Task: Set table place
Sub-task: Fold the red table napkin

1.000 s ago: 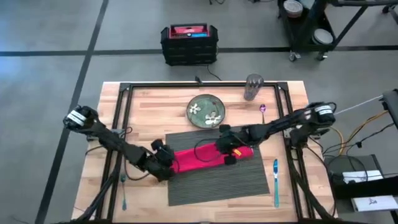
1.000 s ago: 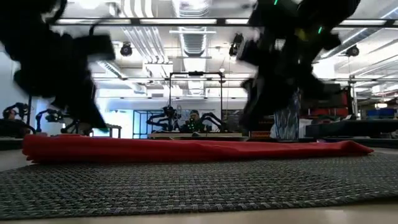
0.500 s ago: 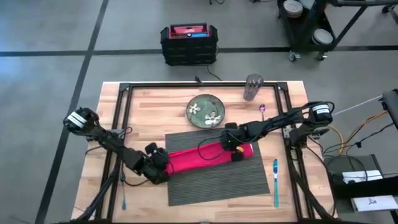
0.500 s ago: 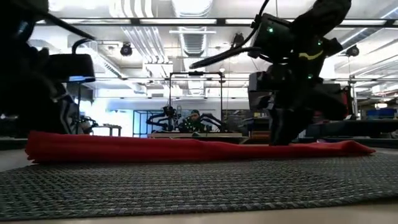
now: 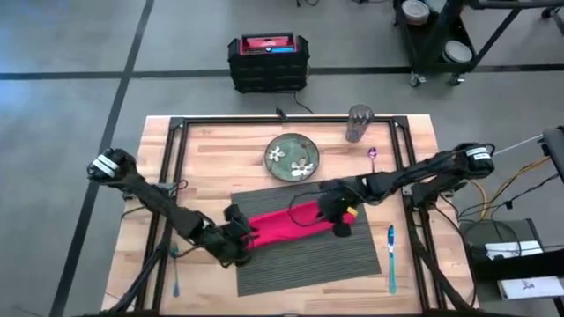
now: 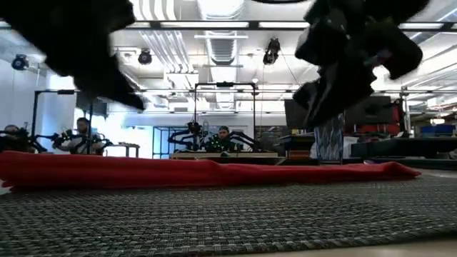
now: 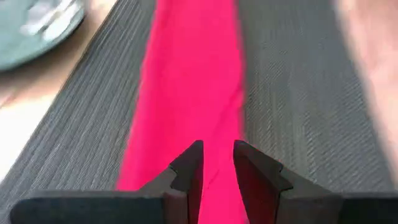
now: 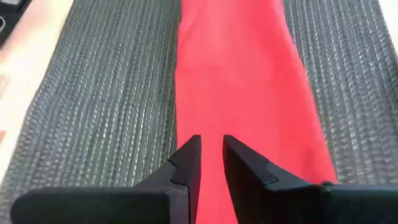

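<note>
left gripper (image 7: 217, 163): fingers drawn close with a thin gap between them, nothing pinched; it hangs over the end of the red napkin nearest the table's left side, and shows in the high view at (image 5: 240, 238).
right gripper (image 8: 211, 157): fingers likewise nearly together, a narrow slot left, gripping nothing that can be seen; it sits over the napkin's other end, seen from above at (image 5: 337, 214).
red napkin (image 5: 286, 224): folded into a long strip, lying slantwise across the placemat, its right end nearer the plate; in the low view (image 6: 207, 173) it is a flat red band resting on the weave.
placemat (image 5: 304, 257): dark grey, ribbed, spread on the table just in front of the plate, under both grippers and the napkin.
plate (image 5: 293, 157): green with white flowers, just behind the placemat's far edge.
glass (image 5: 358, 122): patterned tumbler, behind and right of the plate, near the table's far edge.
purple spoon (image 5: 372, 156): right of the plate, off the placemat.
blue-handled utensil (image 5: 390, 255): on bare wood just beside the placemat's right edge.
teal-handled utensil (image 5: 175, 280): left of the placemat, near the table's front left.
table (image 5: 220, 157): light wood planks with a black rail frame.
people (image 6: 225, 135): seated in the room beyond the table, in the low view.
</note>
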{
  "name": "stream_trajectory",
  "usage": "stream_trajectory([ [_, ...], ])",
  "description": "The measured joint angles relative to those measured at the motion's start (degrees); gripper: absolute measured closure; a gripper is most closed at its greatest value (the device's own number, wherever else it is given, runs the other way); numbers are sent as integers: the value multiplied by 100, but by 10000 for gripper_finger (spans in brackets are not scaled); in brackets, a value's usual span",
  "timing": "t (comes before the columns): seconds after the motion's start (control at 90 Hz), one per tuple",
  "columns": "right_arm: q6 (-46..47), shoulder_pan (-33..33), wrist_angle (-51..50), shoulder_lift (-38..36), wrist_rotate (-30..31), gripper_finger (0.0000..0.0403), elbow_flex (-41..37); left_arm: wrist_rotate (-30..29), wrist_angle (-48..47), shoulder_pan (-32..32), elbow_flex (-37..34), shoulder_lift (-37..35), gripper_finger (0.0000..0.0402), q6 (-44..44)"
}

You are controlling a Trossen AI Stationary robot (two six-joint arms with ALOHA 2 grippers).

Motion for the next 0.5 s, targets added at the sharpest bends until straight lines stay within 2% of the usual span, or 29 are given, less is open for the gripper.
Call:
stream_trajectory([
  [0.2,561,48,2448,358,50,371,-1305,689,145,96,-27,837,326,-101],
  [0.344,613,46,2756,505,236,385,-1760,1005,103,50,1,1295,326,-501],
  [0.5,593,46,2840,507,271,389,-2053,936,108,-99,-4,1515,326,-763],
])
